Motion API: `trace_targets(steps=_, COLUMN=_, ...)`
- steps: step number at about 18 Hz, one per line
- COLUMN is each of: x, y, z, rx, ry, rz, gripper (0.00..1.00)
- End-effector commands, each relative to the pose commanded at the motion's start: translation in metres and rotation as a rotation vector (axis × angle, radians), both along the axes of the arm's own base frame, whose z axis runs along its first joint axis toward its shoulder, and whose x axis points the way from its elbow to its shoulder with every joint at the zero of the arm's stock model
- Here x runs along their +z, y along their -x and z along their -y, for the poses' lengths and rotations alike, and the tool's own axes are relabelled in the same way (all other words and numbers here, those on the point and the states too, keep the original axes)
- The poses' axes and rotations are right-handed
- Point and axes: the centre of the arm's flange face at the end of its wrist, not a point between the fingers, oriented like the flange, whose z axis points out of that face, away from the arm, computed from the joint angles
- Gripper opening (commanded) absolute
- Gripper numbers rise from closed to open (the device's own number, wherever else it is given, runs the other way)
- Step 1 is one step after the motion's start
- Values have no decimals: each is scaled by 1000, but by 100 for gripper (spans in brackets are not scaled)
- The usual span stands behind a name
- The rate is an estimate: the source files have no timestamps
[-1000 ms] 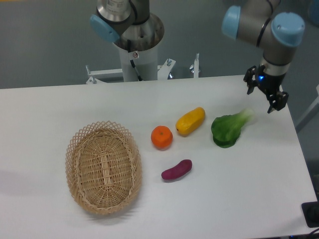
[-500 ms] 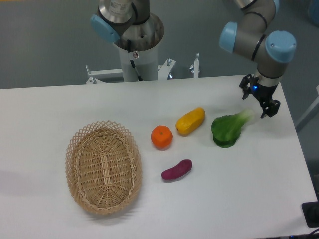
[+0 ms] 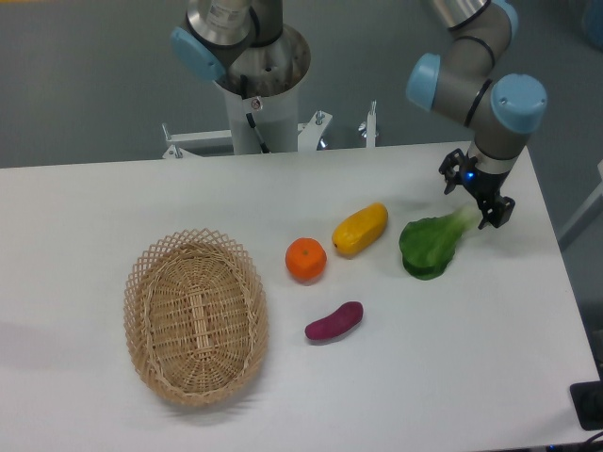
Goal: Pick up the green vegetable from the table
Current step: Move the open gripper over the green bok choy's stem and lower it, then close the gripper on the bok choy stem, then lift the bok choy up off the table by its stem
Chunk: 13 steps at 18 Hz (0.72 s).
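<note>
Gripper (image 3: 476, 200) w/ jaws spread hangs right above the green vegetable (image 3: 431, 243)'s pale stem end, prob. lining up a grasp.

A single fixed camera looks down on me from high at the front, set well back, facing my base (image 3: 247, 66) at 12 o'clock. It takes in nearly the whole table (image 3: 283, 395), with its right edge running toward 5 o'clock.
</note>
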Motion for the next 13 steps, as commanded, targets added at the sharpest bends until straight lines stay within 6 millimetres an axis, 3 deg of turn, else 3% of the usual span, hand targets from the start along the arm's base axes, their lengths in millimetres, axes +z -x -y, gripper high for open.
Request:
trace_targets(steps=5, x=2, y=1, z=-1, rx=0, ry=-1, rz=-8, gripper=41)
trace_targets(steps=13, x=23, y=9, z=-2, rx=0, ry=-12, rz=-48, gripper=34)
